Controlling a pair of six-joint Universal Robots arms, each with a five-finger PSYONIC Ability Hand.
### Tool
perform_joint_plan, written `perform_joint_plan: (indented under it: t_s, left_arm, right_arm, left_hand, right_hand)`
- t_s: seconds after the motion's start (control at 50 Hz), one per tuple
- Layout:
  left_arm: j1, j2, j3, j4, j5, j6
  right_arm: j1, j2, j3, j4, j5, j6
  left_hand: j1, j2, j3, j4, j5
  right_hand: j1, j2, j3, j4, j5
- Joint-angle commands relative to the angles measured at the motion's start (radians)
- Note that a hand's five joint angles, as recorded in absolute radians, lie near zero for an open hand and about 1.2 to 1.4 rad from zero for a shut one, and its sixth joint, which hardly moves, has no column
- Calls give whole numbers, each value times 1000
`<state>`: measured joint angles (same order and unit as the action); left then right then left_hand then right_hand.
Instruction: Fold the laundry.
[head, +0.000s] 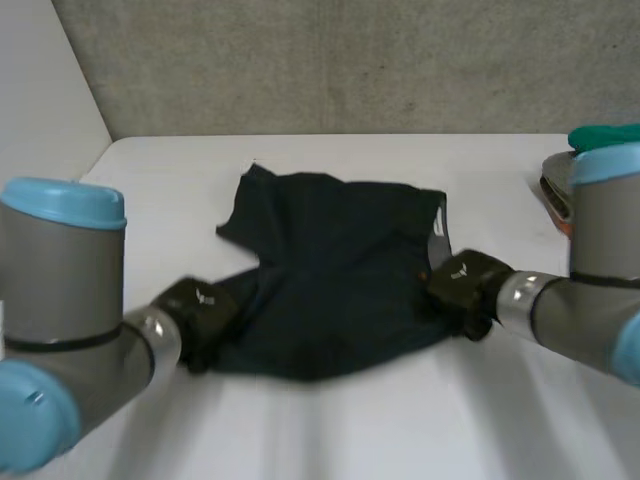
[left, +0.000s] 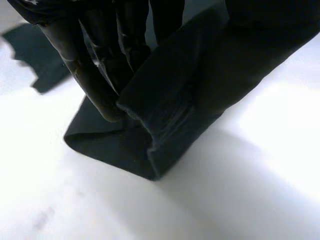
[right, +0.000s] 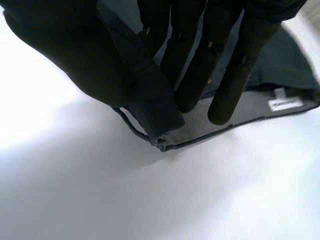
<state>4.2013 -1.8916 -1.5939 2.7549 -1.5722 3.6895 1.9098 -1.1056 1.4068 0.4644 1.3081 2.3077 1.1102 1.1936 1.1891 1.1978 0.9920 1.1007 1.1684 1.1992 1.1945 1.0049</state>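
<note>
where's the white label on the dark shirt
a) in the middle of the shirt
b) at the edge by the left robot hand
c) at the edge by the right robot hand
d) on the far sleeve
c: the white label lies at the dark shirt's edge, right beside the right robot hand that pinches that edge.
</note>
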Motion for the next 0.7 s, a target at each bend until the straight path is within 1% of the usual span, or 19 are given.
perform_joint_plan:
  t_s: [0.02, 0.16, 0.26, 0.34, 0.36, 0.42, 0.44, 0.5, 0.52, 0.58, 0.6, 0.66, 0.68, 0.7]
  left_arm:
    - [-70, 69, -46, -164, 15, 37]
    - [-86, 71, -11, -265, 34, 47]
    - [-78, 42, 57, -313, 54, 79]
    - [-44, -29, 172, -285, 37, 110]
    - [-20, -67, 240, -244, 24, 119]
    - [11, -119, 359, -166, 17, 118]
    - [32, -157, 441, -105, 17, 110]
    - [45, -231, 566, -17, 21, 83]
    - [48, -282, 639, 36, 26, 63]
    - [48, -372, 764, 109, 24, 31]
    - [51, -435, 844, 147, 24, 3]
    - [51, -530, 954, 180, 30, -25]
    - [49, -596, 1027, 195, 24, -35]
    - [48, -631, 1064, 201, 23, -37]
  right_arm:
    - [-28, -74, 32, 249, -16, -96]
    - [-43, -115, 89, 344, -23, -151]
    - [-52, -109, 75, 329, -49, -160]
    - [-51, -74, 17, 211, -52, -82]
    - [-49, -57, -11, 144, -47, -17]
    - [-46, -27, -54, 30, -29, 83]
    - [-43, -8, -75, -42, -3, 143]
    - [-31, 19, -103, -156, 49, 211]
    - [-20, 44, -121, -234, 86, 232]
    - [-5, 82, -141, -361, 128, 237]
    - [3, 113, -159, -448, 152, 230]
    - [17, 162, -190, -564, 180, 213]
    - [26, 199, -207, -632, 197, 197]
    - [31, 217, -218, -665, 204, 188]
  left_hand:
    - [286, 203, 207, 198, 230]
    - [286, 203, 207, 198, 230]
    - [286, 203, 207, 198, 230]
    - [286, 203, 207, 198, 230]
    - [286, 203, 207, 198, 230]
    - [286, 203, 207, 198, 230]
    - [286, 203, 207, 198, 230]
    - [286, 203, 207, 198, 230]
    - [286, 203, 207, 198, 230]
    - [286, 203, 207, 198, 230]
    - [286, 203, 207, 198, 230]
    - [286, 203, 207, 198, 230]
    - [286, 203, 207, 198, 230]
    - [286, 203, 207, 198, 230]
  right_hand:
    - [296, 228, 197, 202, 217]
    - [296, 228, 197, 202, 217]
    - [296, 228, 197, 202, 217]
    - [296, 228, 197, 202, 217]
    - [296, 228, 197, 202, 217]
    - [296, 228, 197, 202, 217]
    - [296, 228, 197, 202, 217]
    - [296, 228, 197, 202, 217]
    - [296, 228, 197, 202, 217]
    - [296, 228, 197, 202, 217]
    - [296, 228, 197, 202, 217]
    - [296, 228, 197, 202, 217]
    - [296, 228, 197, 202, 217]
    - [296, 228, 197, 202, 217]
